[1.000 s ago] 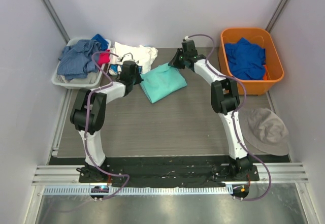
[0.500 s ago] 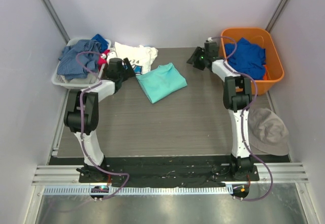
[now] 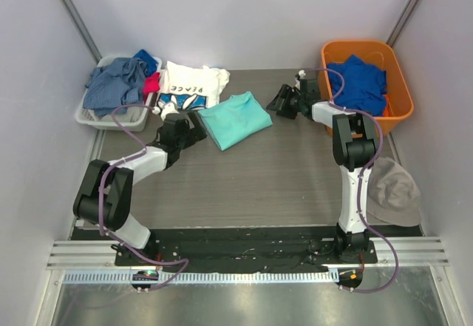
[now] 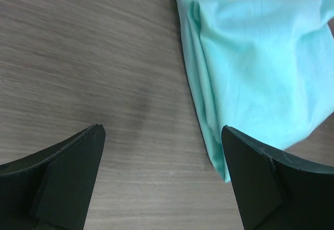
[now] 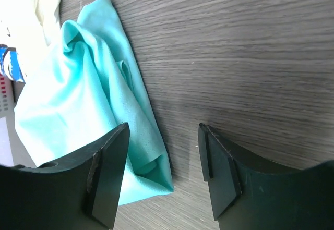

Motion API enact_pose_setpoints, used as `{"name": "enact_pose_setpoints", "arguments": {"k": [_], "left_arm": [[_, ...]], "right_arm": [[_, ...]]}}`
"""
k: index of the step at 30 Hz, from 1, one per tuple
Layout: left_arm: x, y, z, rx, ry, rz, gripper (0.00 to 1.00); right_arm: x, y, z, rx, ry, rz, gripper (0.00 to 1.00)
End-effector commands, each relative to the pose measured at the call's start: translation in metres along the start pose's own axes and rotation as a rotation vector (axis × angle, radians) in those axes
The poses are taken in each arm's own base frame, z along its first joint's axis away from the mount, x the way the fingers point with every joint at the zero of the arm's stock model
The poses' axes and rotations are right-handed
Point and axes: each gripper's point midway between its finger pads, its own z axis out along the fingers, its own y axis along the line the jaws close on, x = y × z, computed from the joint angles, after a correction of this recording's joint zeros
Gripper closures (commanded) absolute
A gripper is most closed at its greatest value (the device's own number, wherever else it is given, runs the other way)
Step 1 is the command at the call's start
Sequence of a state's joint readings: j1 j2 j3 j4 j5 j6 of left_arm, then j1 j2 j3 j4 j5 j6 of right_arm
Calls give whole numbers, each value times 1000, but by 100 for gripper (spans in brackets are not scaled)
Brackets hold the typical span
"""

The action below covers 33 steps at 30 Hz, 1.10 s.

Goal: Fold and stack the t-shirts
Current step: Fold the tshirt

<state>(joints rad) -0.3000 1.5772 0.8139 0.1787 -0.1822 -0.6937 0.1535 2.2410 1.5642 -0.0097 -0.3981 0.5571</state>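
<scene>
T-shirt, mint-teal, lies ungripped; left hand wide open; right hand partly open, empty.

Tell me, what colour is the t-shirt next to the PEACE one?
The t-shirt is plain mint-teal; clearest in left wrist view.

Our left arm and right arm are built alike: smooth white tapered links joined by bulky black joint housings. Each stands on a black base at the near edge of the worktop. A purple cable runs loosely along each arm in wide loops down to its base. From the wrist cameras our jaws are matte black, each pair made of two flat, wedge-shaped fingers with bevelled inner faces and plain, unmarked surfaces; the right fingers look the same.
</scene>
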Motion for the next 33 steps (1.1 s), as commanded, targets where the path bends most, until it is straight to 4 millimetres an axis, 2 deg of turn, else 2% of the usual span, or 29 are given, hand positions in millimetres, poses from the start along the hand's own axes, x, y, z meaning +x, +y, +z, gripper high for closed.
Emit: {"name": "enact_pose_setpoints", "arguments": {"k": [1, 8, 12, 16, 21, 26, 30, 33], "left_arm": [[-6, -22, -8, 63, -46, -30, 0], [7, -37, -4, 92, -7, -17, 0], [12, -35, -3, 91, 1, -16, 0], [19, -42, 6, 117, 3, -23, 0], [39, -52, 27, 136, 38, -41, 0], [49, -74, 36, 176, 50, -31, 0], [55, -81, 39, 188, 57, -30, 1], [58, -85, 39, 198, 60, -35, 1]], "right_arm": [[4, 9, -6, -71, 8, -34, 36], [14, 6, -8, -71, 29, -19, 36], [19, 10, -17, -84, 26, -10, 36], [31, 10, -21, -102, 44, 12, 36], [46, 14, -21, -158, 70, 36, 36], [43, 17, -21, -187, 40, 57, 36], [28, 26, -30, -183, -17, 45, 37], [25, 31, -34, -194, -16, 45, 36]]}}
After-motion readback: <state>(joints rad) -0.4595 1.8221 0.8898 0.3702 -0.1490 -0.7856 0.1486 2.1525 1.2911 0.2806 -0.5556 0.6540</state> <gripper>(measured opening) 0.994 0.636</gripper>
